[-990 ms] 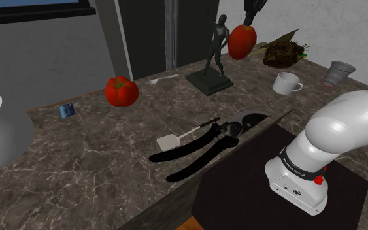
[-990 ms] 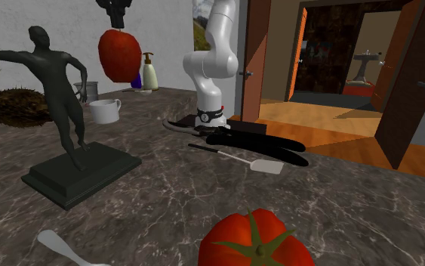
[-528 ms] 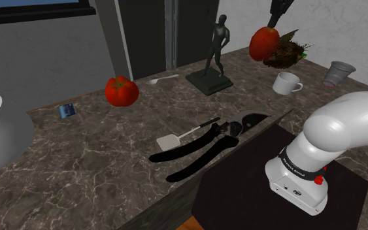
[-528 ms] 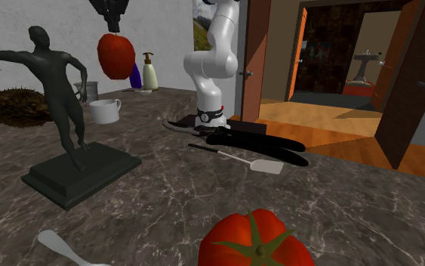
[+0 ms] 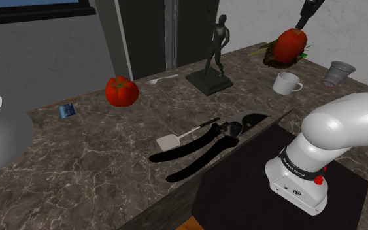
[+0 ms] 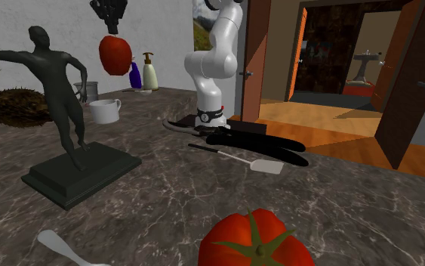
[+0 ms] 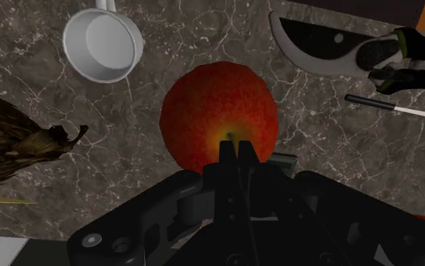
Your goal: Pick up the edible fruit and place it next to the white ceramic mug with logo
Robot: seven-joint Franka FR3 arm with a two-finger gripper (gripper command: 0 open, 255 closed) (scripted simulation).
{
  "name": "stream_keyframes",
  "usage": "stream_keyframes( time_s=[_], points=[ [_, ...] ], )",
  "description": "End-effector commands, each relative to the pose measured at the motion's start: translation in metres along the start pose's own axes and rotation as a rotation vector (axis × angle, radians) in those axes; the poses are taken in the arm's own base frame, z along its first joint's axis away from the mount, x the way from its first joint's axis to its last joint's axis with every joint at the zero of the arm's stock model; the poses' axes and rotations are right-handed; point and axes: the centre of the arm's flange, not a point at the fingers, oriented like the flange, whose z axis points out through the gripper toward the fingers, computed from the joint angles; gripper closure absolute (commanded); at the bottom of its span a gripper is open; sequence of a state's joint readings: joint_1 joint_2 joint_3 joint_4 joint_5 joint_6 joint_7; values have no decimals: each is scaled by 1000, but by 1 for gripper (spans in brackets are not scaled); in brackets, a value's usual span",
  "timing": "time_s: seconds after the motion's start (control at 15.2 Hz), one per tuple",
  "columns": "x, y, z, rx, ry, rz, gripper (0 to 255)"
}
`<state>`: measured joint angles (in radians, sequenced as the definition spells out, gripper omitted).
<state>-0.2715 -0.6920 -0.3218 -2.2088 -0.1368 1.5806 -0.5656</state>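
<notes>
A red apple [image 5: 289, 44] hangs in the air, and my black gripper [image 5: 301, 24] is shut on its stem end from above. In the shoulder view it hovers in front of a brown spiky husk [image 5: 272, 59], up and slightly behind the white mug [image 5: 285, 83]. The second exterior view puts the apple [image 6: 115, 54] under the gripper [image 6: 111, 32], well above the mug [image 6: 105, 110]. In the wrist view the fingers [image 7: 233, 151] meet at the apple's [image 7: 218, 113] top, and the mug [image 7: 103, 44] stands on the marble counter beyond it.
A dark figure statue [image 5: 212, 62] stands to the shoulder view's left of the mug. A red tomato [image 5: 121, 91], a spoon [image 5: 161, 79], black pruning shears [image 5: 202, 149], a white spatula [image 5: 172, 139] and an upright grey cup [image 5: 338, 73] are on the counter. Bottles [image 6: 149, 74] stand behind the mug.
The gripper has carried the apple toward the shoulder view's right, from beside the statue's head to in front of the spiky husk near the mug. Nothing on the counter moved.
</notes>
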Motion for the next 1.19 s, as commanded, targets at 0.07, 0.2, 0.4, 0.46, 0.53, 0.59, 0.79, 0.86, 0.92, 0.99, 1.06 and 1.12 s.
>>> stream_keyframes(
  time_s=[0.07, 0.2, 0.4, 0.46, 0.53, 0.59, 0.79, 0.86, 0.92, 0.99, 1.06, 1.12],
  points=[
    [-24, 32, -3, 0, 0, -1, 255],
    [-42, 52, -5, 0, 0, -1, 255],
    [-67, 82, -8, 0, 0, -1, 255],
    [-76, 92, -9, 0, 0, -1, 255],
    [-85, 102, -10, 0, 0, -1, 255],
    [-93, 112, -11, 0, 0, -1, 255],
    [-119, 142, -14, 0, 0, -1, 255],
    [-128, 152, -15, 0, 0, -1, 255],
    [-136, 162, -16, 0, 0, -1, 255],
    [-145, 172, -17, 0, 0, -1, 255],
    [-154, 182, -18, 0, 0, -1, 255],
    [-162, 192, -19, 0, 0, -1, 255]
  ],
)
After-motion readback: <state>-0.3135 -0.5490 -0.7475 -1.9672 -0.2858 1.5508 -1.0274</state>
